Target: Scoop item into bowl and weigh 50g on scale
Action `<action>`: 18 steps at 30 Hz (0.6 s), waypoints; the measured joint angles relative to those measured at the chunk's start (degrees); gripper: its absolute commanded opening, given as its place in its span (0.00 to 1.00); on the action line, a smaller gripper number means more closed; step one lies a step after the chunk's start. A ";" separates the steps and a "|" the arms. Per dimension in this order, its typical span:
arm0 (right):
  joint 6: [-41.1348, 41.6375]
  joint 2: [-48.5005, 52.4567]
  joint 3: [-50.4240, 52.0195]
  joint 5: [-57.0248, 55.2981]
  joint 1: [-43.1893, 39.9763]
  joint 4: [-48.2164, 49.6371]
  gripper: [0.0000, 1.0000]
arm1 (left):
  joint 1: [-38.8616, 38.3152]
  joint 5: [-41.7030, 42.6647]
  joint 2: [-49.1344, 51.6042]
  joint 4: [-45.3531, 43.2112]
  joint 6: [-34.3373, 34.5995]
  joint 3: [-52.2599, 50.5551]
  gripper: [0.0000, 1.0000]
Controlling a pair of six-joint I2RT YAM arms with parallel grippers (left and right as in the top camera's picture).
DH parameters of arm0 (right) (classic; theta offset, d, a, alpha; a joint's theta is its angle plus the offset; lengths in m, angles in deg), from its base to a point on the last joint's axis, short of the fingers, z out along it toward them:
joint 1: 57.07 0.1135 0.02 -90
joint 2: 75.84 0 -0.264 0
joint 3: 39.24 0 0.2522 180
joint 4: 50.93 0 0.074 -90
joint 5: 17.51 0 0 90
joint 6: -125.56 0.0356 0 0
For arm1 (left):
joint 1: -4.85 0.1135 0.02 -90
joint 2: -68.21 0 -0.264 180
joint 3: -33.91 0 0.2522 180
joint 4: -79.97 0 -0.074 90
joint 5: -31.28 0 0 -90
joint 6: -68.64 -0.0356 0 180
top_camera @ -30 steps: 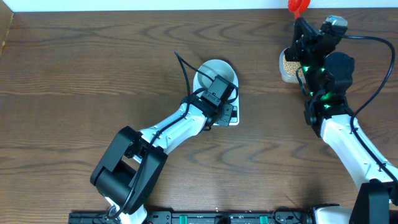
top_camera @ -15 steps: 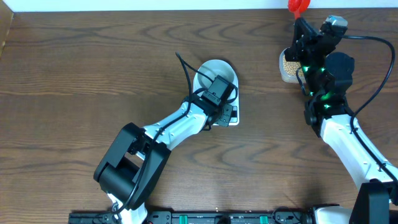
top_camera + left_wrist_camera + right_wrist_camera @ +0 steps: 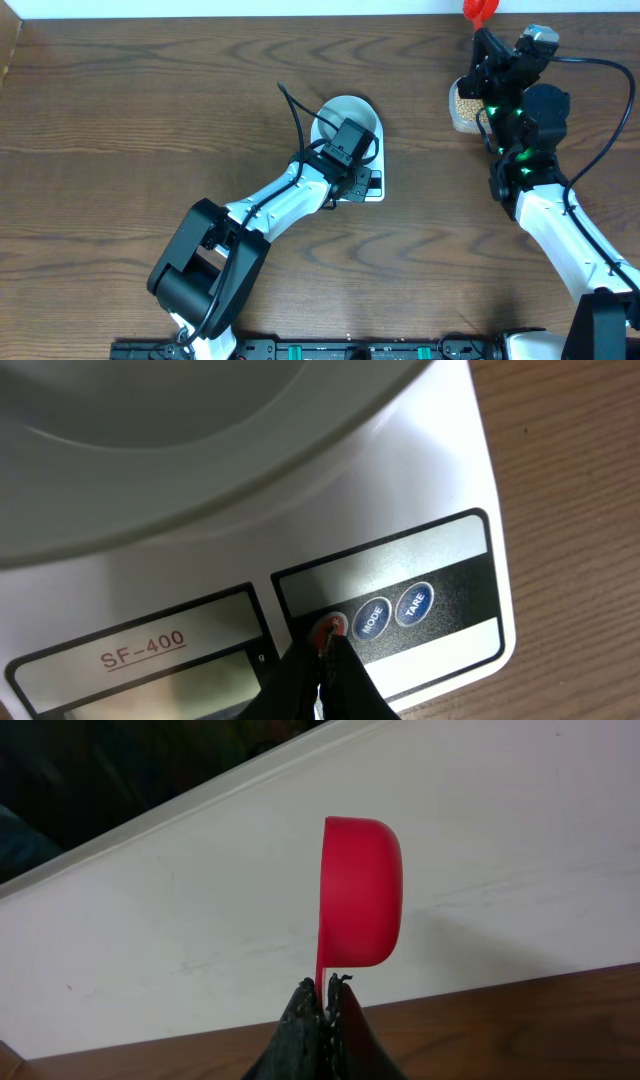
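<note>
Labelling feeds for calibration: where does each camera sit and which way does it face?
Overhead: above the table, looking straight down; left arm, right arm, bowl, scale and bean tub show.
Left wrist: on the left arm, looking down its shut left tool at the scale's buttons.
Right wrist: behind the shut right tool, facing the white wall, red scoop gripped.
Shared: overhead and left wrist both show bowl and scale.

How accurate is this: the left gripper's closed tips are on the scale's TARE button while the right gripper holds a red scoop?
One detail is off. The left gripper's closed tips are on the scale's red button, left of MODE, not on the TARE button, which stands clear; the left wrist view shows this. The right gripper does hold a red scoop.
</note>
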 measured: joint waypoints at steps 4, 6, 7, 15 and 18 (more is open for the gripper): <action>-0.22 0.00 0.00 0.00 0.00 0.00 0.01 | 0.00 0.00 -0.04 -1.09 -0.63 0.00 0.07; -0.52 0.00 0.00 -0.02 0.00 0.00 0.01 | 0.00 0.00 -0.04 -1.49 -1.16 0.00 0.07; -0.63 0.00 0.00 0.00 0.00 0.00 0.01 | 0.00 0.00 -0.04 -1.73 -1.27 0.00 0.07; -0.87 0.00 0.00 0.00 0.00 0.00 0.01 | 0.00 0.00 -0.04 -2.25 -1.44 0.00 0.07; -0.87 0.00 0.00 0.00 0.00 0.00 0.01 | 0.00 0.00 -0.04 -2.27 -1.44 0.00 0.07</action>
